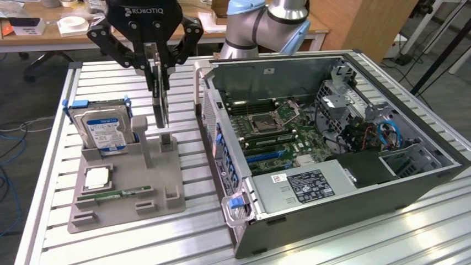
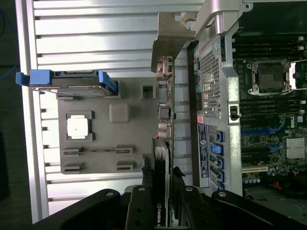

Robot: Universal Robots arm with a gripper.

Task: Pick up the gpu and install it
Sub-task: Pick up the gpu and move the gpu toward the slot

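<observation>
Hanging upright between the jaws, the gpu (image 1: 160, 105) is pinched at its top edge; grey stand (image 1: 158, 176) below.

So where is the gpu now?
The gpu stands upright in the jaws of the gripper over the grey holder, between the hard drive on the exterior view's left and the computer case on its right.

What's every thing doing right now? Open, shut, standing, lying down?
pincer: shut on the gpu
gpu: upright, gripped at its top edge
hard drive: standing upright in the grey tray
memory stick: lying flat on the grey tray
computer case: open, side cover off
</observation>
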